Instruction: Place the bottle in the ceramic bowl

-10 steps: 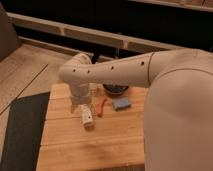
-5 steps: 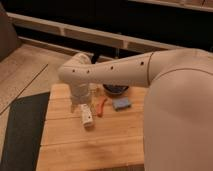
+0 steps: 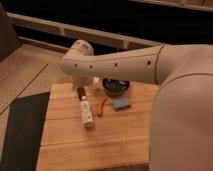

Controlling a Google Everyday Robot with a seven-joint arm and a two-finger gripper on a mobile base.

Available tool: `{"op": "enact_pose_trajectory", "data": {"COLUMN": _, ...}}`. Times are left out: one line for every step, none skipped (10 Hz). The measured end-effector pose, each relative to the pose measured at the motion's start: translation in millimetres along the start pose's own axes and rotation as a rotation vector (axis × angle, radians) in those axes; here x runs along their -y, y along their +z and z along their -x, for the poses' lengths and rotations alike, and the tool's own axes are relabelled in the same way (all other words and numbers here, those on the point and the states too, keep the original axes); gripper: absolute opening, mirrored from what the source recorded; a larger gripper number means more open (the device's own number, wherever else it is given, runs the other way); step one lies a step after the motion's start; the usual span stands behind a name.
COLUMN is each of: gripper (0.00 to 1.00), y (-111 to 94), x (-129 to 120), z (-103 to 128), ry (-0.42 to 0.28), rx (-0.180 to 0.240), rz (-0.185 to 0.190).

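The bottle (image 3: 87, 113) is a slim cream-white cylinder lying on its side on the wooden table (image 3: 120, 140), left of centre, with one end pointing toward me. The ceramic bowl (image 3: 116, 86) is dark and glossy and sits at the table's far edge, to the right of the bottle. My gripper (image 3: 81, 91) hangs below the big white arm (image 3: 115, 65), high above the table, beyond the bottle's far end. The arm covers most of the gripper. It does not touch the bottle.
A small blue block (image 3: 121, 103) lies in front of the bowl. A thin orange-red object (image 3: 102, 106) lies between it and the bottle. My arm's bulk fills the right side. A dark mat (image 3: 22, 130) lies on the floor to the left.
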Motion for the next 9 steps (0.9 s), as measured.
{"op": "enact_pose_trajectory", "data": {"gripper": 0.65, "y": 0, "x": -1, "z": 0, "ry": -0.002, "rx": 0.002, "rz": 0.001}}
{"op": "enact_pose_trajectory", "data": {"gripper": 0.65, "y": 0, "x": -3, "z": 0, "ry": -0.005, "rx": 0.000, "rz": 0.001}}
{"op": "enact_pose_trajectory", "data": {"gripper": 0.65, "y": 4, "x": -2, "z": -4, "ry": -0.004, "rx": -0.011, "rz": -0.005}}
{"op": "enact_pose_trajectory", "data": {"gripper": 0.65, "y": 16, "x": 5, "z": -11, "ry": 0.008, "rx": -0.038, "rz": -0.029}}
{"op": "enact_pose_trajectory", "data": {"gripper": 0.65, "y": 27, "x": 10, "z": -18, "ry": 0.018, "rx": -0.060, "rz": -0.047}}
{"op": "enact_pose_trajectory", "data": {"gripper": 0.65, "y": 45, "x": 13, "z": -28, "ry": 0.030, "rx": -0.100, "rz": -0.076}}
{"op": "enact_pose_trajectory", "data": {"gripper": 0.65, "y": 61, "x": 16, "z": -38, "ry": 0.042, "rx": -0.146, "rz": -0.101}}
{"op": "enact_pose_trajectory", "data": {"gripper": 0.65, "y": 71, "x": 17, "z": -43, "ry": 0.050, "rx": -0.173, "rz": -0.114}}
{"op": "enact_pose_trajectory", "data": {"gripper": 0.65, "y": 91, "x": 14, "z": -49, "ry": 0.069, "rx": -0.216, "rz": -0.116}}
